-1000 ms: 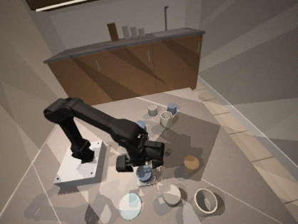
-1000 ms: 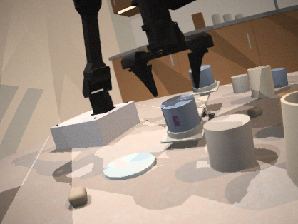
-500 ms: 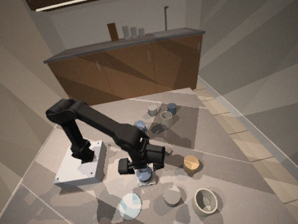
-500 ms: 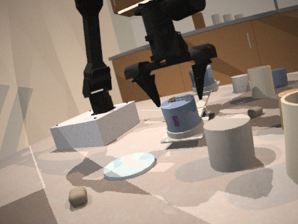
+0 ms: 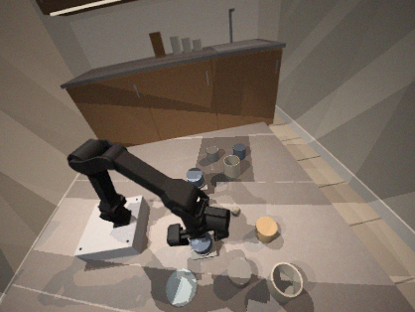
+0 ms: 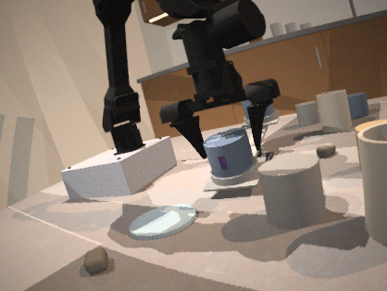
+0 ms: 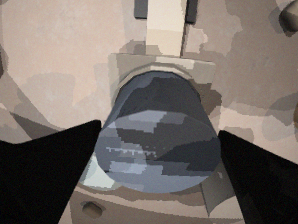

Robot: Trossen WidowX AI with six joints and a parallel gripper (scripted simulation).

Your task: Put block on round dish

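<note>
The end effector (image 5: 199, 237) (image 6: 231, 155) (image 7: 160, 131) is spread around the near blue cup (image 5: 201, 244) (image 6: 229, 153) (image 7: 157, 150). The round dish (image 5: 181, 287) (image 6: 164, 221) (image 7: 100, 175) lies on the bench (image 5: 338, 248) (image 6: 185, 264) (image 7: 65, 60).

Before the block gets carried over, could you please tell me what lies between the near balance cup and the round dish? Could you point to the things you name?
Only bare tabletop and the balance's pale end plate (image 6: 218, 186), in the exterior view.

A squat grey cylinder (image 5: 239, 271) (image 6: 292, 191) stands between the orange-tan cylinder (image 5: 266, 230) and the pale glassy disc's side of the table, near a hollow cream round container (image 5: 286, 282) (image 6: 377, 181). Farther back, a small grey cylinder (image 5: 212, 153) (image 6: 307, 113), a taller cream cylinder (image 5: 231, 167) (image 6: 333, 111) and a dark blue cylinder (image 5: 239, 151) (image 6: 358, 105) form a group.A squat grey cylinder (image 5: 239, 271) (image 6: 292, 191) stands near a hollow cream round container (image 5: 286, 282) (image 6: 377, 181), with an orange-tan cylinder (image 5: 266, 230) farther back. Beyond them, a small grey cylinder (image 5: 212, 153) (image 6: 307, 113), a taller cream cylinder (image 5: 231, 167) (image 6: 333, 111) and a dark blue cylinder (image 5: 239, 151) (image 6: 358, 105) form a group. A brown cabinet (image 5: 179, 99) (image 6: 296, 74) with a grey top stands behind.
</note>
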